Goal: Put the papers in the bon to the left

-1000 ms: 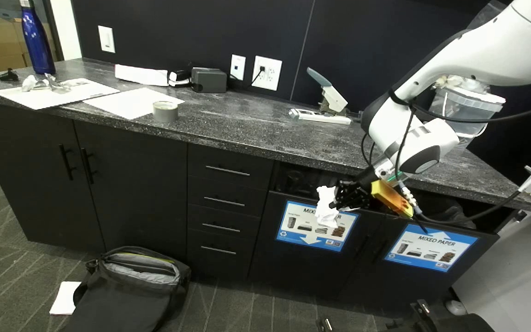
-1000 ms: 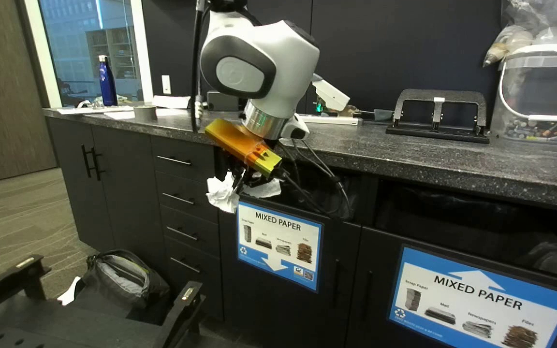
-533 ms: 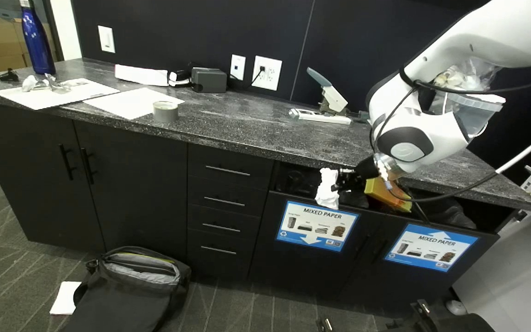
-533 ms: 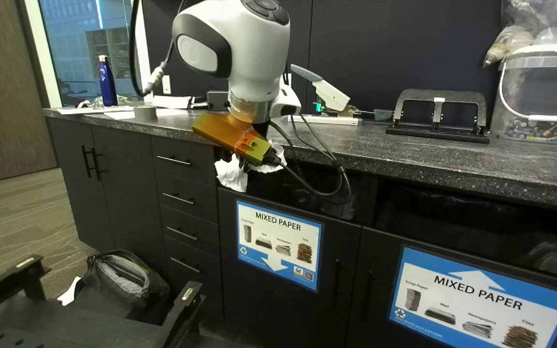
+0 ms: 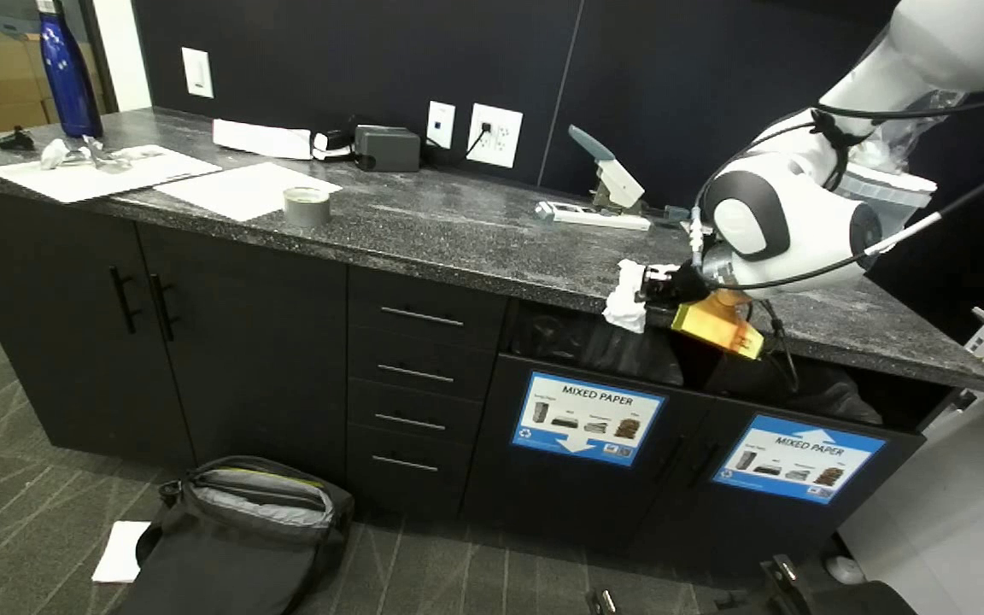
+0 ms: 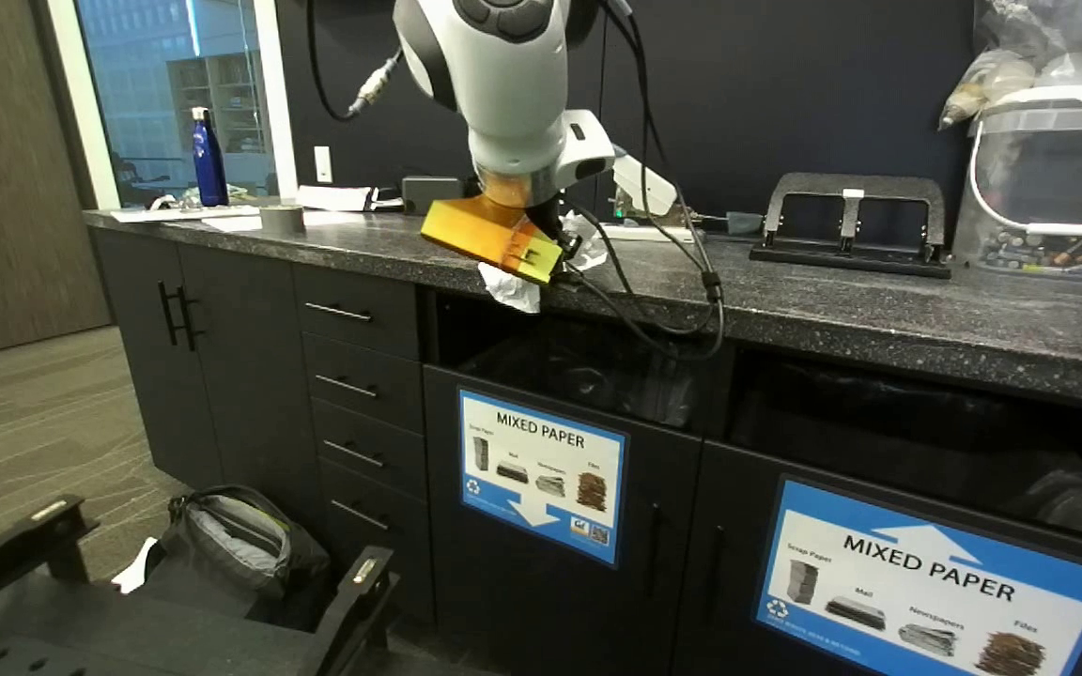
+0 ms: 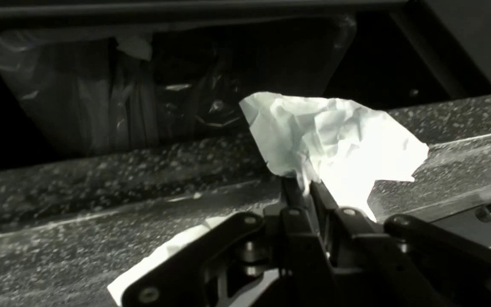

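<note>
Pinching the crumpled paper (image 7: 339,140) tight in its fingers (image 7: 325,200), likely so it can't slip, the gripper (image 7: 306,187) holds it by the edge of the counter (image 5: 449,226), higher than the open left bin (image 6: 550,582), maybe so it can drop in without bumping.

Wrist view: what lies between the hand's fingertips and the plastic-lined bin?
In the wrist view, the crumpled white paper pinched by the hand and the speckled counter edge lie before the plastic-lined bin.

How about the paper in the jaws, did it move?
Yes, upward: in an exterior view, the crumpled paper now is clear above the down-arrow label it partly covered before.
</note>
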### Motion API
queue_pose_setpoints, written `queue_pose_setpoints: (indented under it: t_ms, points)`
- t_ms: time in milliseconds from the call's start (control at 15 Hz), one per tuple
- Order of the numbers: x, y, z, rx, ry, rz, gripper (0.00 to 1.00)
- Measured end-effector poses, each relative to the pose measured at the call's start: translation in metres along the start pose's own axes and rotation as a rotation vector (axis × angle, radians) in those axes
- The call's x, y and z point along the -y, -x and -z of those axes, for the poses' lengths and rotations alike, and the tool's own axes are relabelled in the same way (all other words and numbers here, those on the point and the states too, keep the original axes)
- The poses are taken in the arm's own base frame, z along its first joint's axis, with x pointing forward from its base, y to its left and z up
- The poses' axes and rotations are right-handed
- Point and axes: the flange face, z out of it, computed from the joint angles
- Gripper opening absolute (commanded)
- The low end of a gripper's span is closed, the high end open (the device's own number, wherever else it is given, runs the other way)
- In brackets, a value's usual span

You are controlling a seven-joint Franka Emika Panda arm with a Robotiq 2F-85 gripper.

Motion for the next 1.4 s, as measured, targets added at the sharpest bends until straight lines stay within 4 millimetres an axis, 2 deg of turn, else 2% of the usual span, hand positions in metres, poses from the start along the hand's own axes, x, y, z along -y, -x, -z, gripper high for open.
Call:
queue_pose_setpoints:
  t_ms: [67, 133, 333, 467, 600, 733, 867, 1133, 1267, 1400]
  points:
    - [-0.006, 0.001, 0.001, -0.029, 0.029, 0.007, 0.11]
    - [-0.010, 0.011, 0.002, -0.032, 0.068, 0.016, 0.12]
    - [-0.007, 0.073, 0.002, 0.114, 0.119, 0.079, 0.11]
    - [0.007, 0.116, 0.005, 0.231, 0.121, 0.106, 0.10]
    - [0.019, 0.139, 0.005, 0.284, 0.110, 0.121, 0.11]
    - [0.024, 0.141, 0.001, 0.286, 0.111, 0.115, 0.11]
    - [0.017, 0.129, -0.007, 0.236, 0.112, 0.096, 0.11]
    - [-0.019, 0.090, -0.026, 0.096, 0.133, 0.060, 0.11]
    - [-0.038, 0.083, -0.036, 0.064, 0.153, 0.041, 0.11]
    - [-0.054, 0.085, -0.047, 0.054, 0.167, 0.024, 0.11]
